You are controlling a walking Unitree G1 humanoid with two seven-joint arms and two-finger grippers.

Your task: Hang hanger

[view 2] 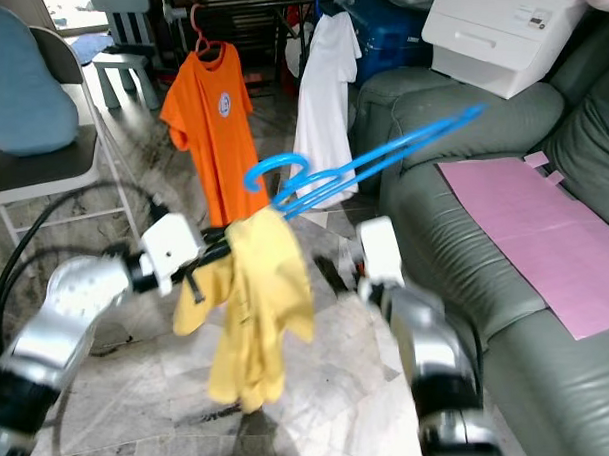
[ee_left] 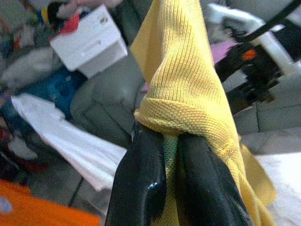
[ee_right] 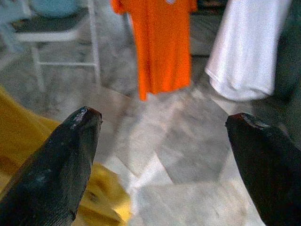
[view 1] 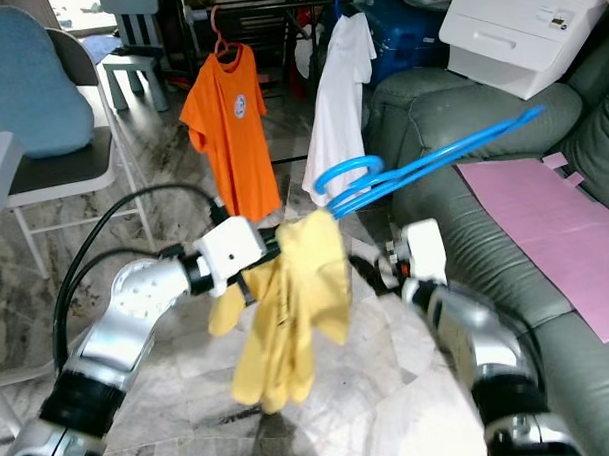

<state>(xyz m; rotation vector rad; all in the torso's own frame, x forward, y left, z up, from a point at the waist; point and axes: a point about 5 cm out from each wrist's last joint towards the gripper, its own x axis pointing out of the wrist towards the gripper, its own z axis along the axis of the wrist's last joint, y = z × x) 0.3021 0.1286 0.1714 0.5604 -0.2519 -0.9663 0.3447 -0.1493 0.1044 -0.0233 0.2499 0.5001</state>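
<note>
Where fingers [ee_left: 188,188] pinch: ribbed (yellow) cloth [view 1: 292,308]

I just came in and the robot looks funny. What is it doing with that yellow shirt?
The robot is carrying a yellow garment on a blue hanger. Its left gripper is pinched shut on the cloth, holding it up in the air. Its right gripper is open and holds nothing. Ahead, an orange shirt and a white shirt already hang on a drying rack, so the hanger is not yet hung.
</note>
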